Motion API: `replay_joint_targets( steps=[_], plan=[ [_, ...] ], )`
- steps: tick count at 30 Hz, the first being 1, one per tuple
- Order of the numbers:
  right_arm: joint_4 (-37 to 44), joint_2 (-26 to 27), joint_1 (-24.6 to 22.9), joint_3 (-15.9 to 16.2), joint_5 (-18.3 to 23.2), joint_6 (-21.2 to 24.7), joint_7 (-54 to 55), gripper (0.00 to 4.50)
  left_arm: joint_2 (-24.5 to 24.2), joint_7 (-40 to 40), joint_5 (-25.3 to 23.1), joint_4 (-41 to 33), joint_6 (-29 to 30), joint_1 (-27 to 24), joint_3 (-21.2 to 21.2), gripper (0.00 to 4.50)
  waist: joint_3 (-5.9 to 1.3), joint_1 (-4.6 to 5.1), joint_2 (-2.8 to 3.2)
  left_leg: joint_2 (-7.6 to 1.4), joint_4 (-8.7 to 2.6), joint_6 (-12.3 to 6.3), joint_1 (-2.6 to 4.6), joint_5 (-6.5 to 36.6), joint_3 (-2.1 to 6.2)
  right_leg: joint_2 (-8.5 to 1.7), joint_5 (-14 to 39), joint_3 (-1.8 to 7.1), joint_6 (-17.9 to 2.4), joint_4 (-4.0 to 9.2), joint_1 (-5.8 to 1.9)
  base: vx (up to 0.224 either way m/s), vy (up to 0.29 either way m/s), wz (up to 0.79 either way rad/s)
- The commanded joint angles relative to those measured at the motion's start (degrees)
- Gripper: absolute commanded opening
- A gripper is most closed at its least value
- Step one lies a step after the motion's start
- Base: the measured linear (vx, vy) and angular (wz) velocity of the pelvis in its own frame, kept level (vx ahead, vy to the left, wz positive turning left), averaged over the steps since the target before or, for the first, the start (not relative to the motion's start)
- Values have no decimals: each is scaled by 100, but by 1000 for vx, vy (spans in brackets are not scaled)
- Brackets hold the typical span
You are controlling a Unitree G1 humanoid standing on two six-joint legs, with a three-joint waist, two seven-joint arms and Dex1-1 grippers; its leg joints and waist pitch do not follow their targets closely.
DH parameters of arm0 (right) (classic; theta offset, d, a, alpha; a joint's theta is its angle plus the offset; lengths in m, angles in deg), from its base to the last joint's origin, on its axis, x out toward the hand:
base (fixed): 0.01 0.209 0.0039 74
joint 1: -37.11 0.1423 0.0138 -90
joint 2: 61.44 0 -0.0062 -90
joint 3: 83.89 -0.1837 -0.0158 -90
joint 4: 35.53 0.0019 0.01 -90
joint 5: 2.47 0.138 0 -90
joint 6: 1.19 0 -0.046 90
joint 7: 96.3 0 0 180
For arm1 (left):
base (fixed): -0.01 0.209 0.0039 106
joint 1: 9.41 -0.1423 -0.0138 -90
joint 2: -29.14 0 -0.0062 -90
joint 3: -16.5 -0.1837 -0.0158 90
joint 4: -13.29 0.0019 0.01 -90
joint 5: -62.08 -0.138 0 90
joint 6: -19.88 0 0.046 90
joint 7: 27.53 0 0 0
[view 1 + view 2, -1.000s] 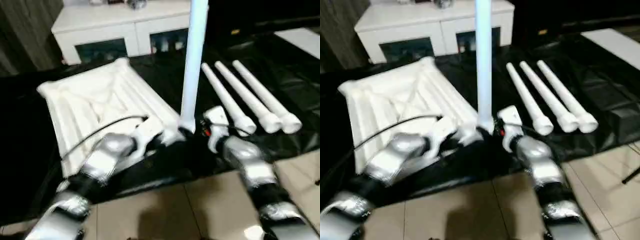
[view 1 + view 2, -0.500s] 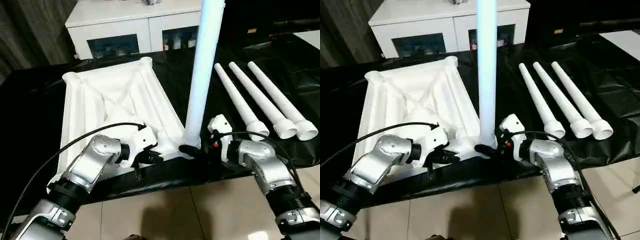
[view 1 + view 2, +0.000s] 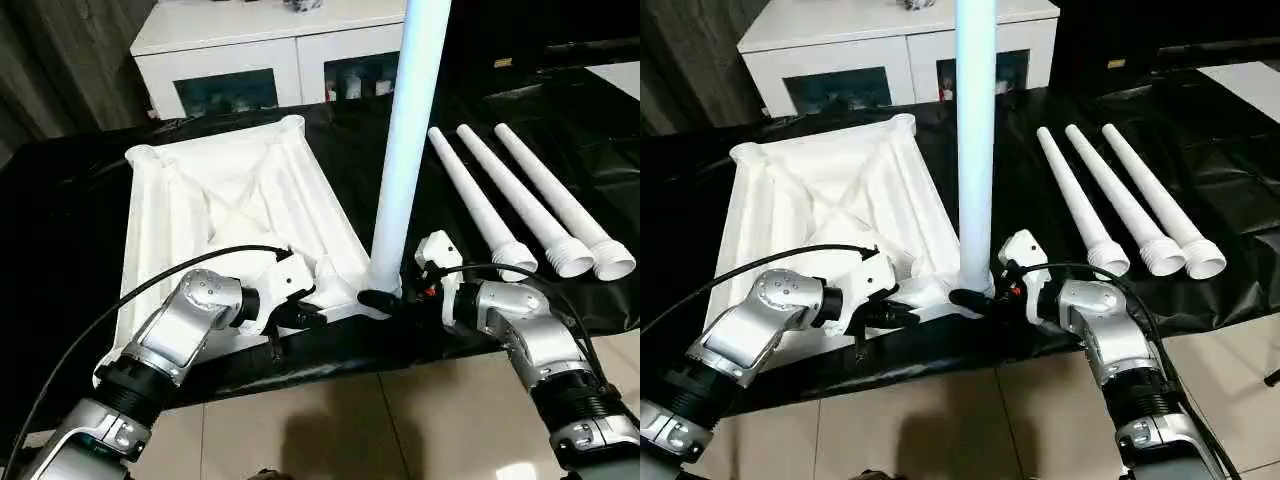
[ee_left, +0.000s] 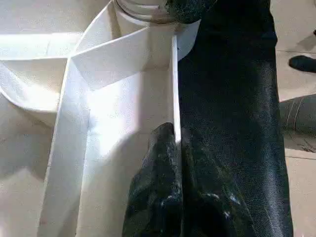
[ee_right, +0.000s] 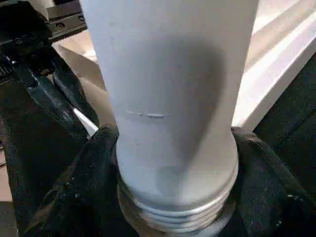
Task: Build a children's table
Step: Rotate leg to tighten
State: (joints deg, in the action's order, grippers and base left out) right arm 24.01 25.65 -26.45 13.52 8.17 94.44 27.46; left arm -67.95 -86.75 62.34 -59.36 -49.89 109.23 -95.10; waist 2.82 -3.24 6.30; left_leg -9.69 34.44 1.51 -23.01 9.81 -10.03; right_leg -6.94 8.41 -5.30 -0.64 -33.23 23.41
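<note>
Lying ribbed side up on the black sheet (image 3: 60, 220), the table top (image 3: 220, 200) fills the left of the head views, with a white cabinet (image 3: 260, 55) behind and three loose legs (image 3: 520, 205) side by side to the right. One upright leg (image 3: 405, 150) stands in the near right corner socket; against a second ago the camera has steadied and the top sits the same. The left forearm bends inward, the right reaches in from the right.

In the left wrist view the left gripper (image 4: 177, 148) is pinched on the top's thin edge wall.

In the right wrist view the right gripper (image 5: 173, 163) brackets the upright leg's threaded base, fingers (image 5: 84, 187) touching both sides.
</note>
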Motion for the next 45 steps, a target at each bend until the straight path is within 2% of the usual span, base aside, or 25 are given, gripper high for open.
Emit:
replay_joint_targets(
  steps=[1,4,7,9,13,14,15,16,17,18,20,22,23,24,25,27,29,31,33,34,36,41,43,44,45],
  plan=[
    [-210,119,50,-150,-63,-46,459,280,20,-65,42,-89,36,-9,-12,0,-450,21,-13,-280,-452,-308,142,1706,97,-178,1048,190,-1315,279,-285,0,0,0],
    [-542,480,160,-399,-223,-53,1654,280,359,540,-102,329,152,160,83,0,-423,93,-10,-264,-478,-153,157,1961,105,-169,1262,185,-1275,310,-280,0,0,0],
    [-778,857,244,-662,-254,59,2743,279,785,1321,-187,846,321,407,291,0,-408,161,-50,-250,-493,6,182,2309,119,-181,1737,180,-1141,367,-271,0,0,0],
    [-1063,1087,333,-788,-366,87,3581,279,1090,1981,-234,1229,472,607,489,0,-388,194,-46,-237,-502,42,172,2431,127,-186,2008,171,-1043,399,-267,0,0,0],
    [-1699,1495,580,-945,-470,23,4809,279,1506,2866,-347,1820,514,919,682,0,-358,230,-41,-212,-499,90,212,2746,135,-187,2572,149,-809,498,-211,0,0,0],
    [-1699,1495,580,-945,-470,23,4809,279,1506,2866,-347,1820,514,919,682,0,-357,235,-46,-204,-501,102,217,2789,144,-189,2639,137,-790,502,-212,0,0,0],
    [-2000,1682,722,-1018,-447,12,5146,279,1659,3164,-375,2024,420,1027,758,0,-342,262,-16,-196,-506,112,212,2909,153,-184,2772,123,-724,530,-212,0,0,0],
    [-2151,1794,823,-968,-491,-103,5156,279,1711,3159,-372,2090,329,1077,745,0,-349,270,11,-196,-505,125,242,3045,168,-186,2834,109,-689,544,-197,0,0,0],
    [-2194,1848,862,-942,-487,-160,5080,279,1730,3148,-361,2108,281,1095,744,0,-345,294,3,-189,-502,106,245,3142,162,-184,2881,106,-687,563,-171,0,0,0],
    [-2206,1943,922,-896,-503,-308,4928,279,1745,3037,-322,2137,193,1134,733,0,-339,304,-2,-198,-513,110,243,3244,177,-182,2883,92,-657,570,-192,0,0,0],
    [-2149,1959,928,-894,-497,-425,4853,334,1718,2924,-315,2097,142,1124,693,0,-343,318,-7,-202,-524,83,229,3279,182,-181,2837,97,-654,558,-201,0,0,0],
    [-2014,1901,938,-872,-504,-613,4665,354,1626,2774,-328,2010,102,1076,617,0,-359,323,-47,-206,-526,34,207,3204,183,-194,2738,105,-696,543,-214,0,0,0],
    [-2012,1899,938,-871,-504,-615,4661,354,1625,2772,-329,2009,101,1075,615,0,-365,336,-24,-210,-531,-1,162,3126,193,-204,2631,111,-730,507,-241,0,0,0],
    [-1928,1825,932,-857,-488,-667,4534,365,1558,2669,-337,1940,94,1026,566,0,-369,342,-43,-213,-537,-32,133,3031,191,-206,2533,112,-755,496,-260,0,0,0],
    [-1920,1819,933,-858,-482,-668,4516,365,1552,2654,-338,1932,87,1021,560,0,-369,346,-40,-215,-537,-44,129,3000,189,-205,2498,115,-773,490,-263,0,0,0],
    [-1597,1604,884,-755,-494,-673,4072,391,1424,2342,-305,1732,30,908,488,0,-380,352,-102,-217,-523,-124,121,2833,165,-214,2371,132,-873,480,-270,0,0,0],
    [-1546,1556,869,-733,-505,-680,3956,398,1401,2283,-303,1715,-1,894,470,0,-391,339,-104,-222,-515,-181,114,2689,156,-218,2265,140,-921,465,-276,0,0,0],
    [-1258,1383,737,-606,-488,-597,3477,398,1312,2127,-277,1579,44,814,443,0,-403,305,-108,-232,-497,-322,104,2331,125,-216,1915,156,-1051,429,-291,0,0,0],
    [-714,994,434,-304,-501,-458,2587,398,1082,1663,-170,1174,53,608,338,0,-403,251,-133,-253,-498,-409,77,2108,131,-222,1777,160,-1061,400,-328,0,0,0],
    [-702,984,427,-296,-501,-454,2565,398,1075,1646,-166,1162,55,603,334,0,-406,254,-126,-250,-496,-439,72,2055,122,-216,1746,164,-1062,395,-326,0,0,0],
    [-254,593,140,-24,-418,-313,1628,398,761,986,-34,711,87,399,163,0,-434,221,-119,-270,-478,-490,102,1844,113,-207,1429,175,-1193,359,-309,0,0,0],
    [104,263,-69,93,-251,-144,947,398,377,235,115,265,-58,151,9,0,-462,153,-95,-283,-432,-694,111,1315,97,-185,765,178,-1385,266,-317,0,0,0],
    [125,235,-78,93,-261,-144,921,398,326,130,164,182,-45,110,3,0,-451,107,-88,-286,-428,-687,121,1294,79,-193,840,185,-1395,274,-297,0,0,0],
    [146,206,-86,93,-272,-144,895,398,274,22,214,96,-32,68,-3,0,-447,59,-88,-303,-440,-620,159,1413,73,-194,994,193,-1377,286,-272,0,0,0],
    [198,168,-94,73,-241,-124,840,398,177,-138,293,-66,31,2,-10,0,-439,36,-89,-309,-457,-544,156,1467,76,-192,1106,198,-1346,278,-277,0,0,0]
  ],
)
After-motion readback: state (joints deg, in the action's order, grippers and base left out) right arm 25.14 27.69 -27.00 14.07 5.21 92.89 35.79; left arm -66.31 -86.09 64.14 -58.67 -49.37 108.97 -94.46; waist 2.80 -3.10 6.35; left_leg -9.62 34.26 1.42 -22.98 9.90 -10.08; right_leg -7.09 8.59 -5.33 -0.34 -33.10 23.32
